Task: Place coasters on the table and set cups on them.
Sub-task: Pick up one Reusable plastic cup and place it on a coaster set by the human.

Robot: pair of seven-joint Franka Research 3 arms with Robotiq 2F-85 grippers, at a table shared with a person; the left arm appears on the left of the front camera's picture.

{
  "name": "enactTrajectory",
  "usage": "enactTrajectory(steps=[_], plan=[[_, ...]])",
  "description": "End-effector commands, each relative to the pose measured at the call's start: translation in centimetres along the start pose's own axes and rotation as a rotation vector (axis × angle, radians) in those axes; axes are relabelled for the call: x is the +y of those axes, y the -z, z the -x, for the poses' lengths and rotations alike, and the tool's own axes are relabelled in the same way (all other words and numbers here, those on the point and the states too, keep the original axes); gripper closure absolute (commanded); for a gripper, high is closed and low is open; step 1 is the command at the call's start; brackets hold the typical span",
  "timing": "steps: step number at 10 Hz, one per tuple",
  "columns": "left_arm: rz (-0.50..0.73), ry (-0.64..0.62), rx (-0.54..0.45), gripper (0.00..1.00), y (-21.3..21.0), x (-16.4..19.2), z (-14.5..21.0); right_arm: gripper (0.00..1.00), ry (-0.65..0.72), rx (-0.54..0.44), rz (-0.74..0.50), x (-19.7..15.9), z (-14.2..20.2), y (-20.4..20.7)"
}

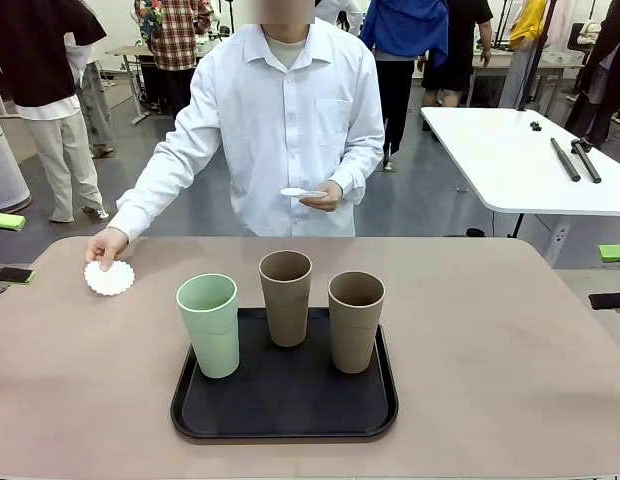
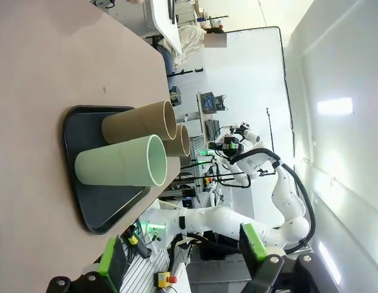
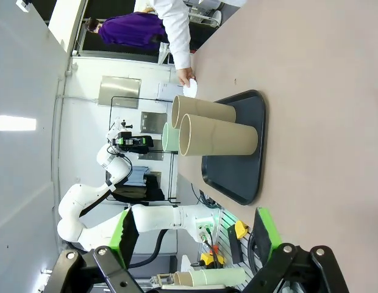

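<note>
The big tan table (image 1: 510,330) has a busy room with other people behind it. The left gripper (image 2: 181,237) waits off to the side with its green fingers wide apart and nothing in them.

Far to the left, a person's hand (image 1: 107,245) presses one white coaster (image 1: 109,277) down on the table. Next comes the black tray (image 1: 285,425). On it stand the mint green cup (image 1: 208,325), then a brown cup (image 1: 286,298), then another brown cup (image 1: 355,320). No cup is on a coaster yet. The person's other hand (image 1: 322,197) holds more coasters (image 1: 302,191) up by the white shirt.

To do this step well, I think the coaster should lie flat, away from the tray. Leave room beside it for the next ones, so the cups will not bump.

The right gripper (image 3: 194,215) waits too, fingers wide apart, holding nothing.
</note>
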State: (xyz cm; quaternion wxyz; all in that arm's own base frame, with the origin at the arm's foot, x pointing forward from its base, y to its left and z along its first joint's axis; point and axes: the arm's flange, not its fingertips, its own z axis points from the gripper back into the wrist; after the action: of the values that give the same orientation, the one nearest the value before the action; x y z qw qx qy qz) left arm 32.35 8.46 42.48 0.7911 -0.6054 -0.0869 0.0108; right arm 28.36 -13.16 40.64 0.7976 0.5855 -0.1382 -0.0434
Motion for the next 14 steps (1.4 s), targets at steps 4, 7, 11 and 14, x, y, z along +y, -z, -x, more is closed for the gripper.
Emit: enactTrajectory(steps=[4, 7, 11, 14], plan=[[0.014, 0.014, -0.003, 0.0, -0.1, -0.11, 0.06, 0.0, 0.006, -0.003, -0.008, -0.07, -0.11, 0.01], [0.014, 0.014, -0.003, 0.0, -0.1, -0.11, 0.06, 0.0, 0.006, -0.003, -0.008, -0.07, -0.11, 0.01], [0.014, 0.014, -0.003, 0.0, -0.1, -0.11, 0.06, 0.0, 0.006, -0.003, -0.008, -0.07, -0.11, 0.01], [0.014, 0.014, -0.003, 0.0, -0.1, -0.11, 0.06, 0.0, 0.006, -0.003, -0.008, -0.07, -0.11, 0.01]])
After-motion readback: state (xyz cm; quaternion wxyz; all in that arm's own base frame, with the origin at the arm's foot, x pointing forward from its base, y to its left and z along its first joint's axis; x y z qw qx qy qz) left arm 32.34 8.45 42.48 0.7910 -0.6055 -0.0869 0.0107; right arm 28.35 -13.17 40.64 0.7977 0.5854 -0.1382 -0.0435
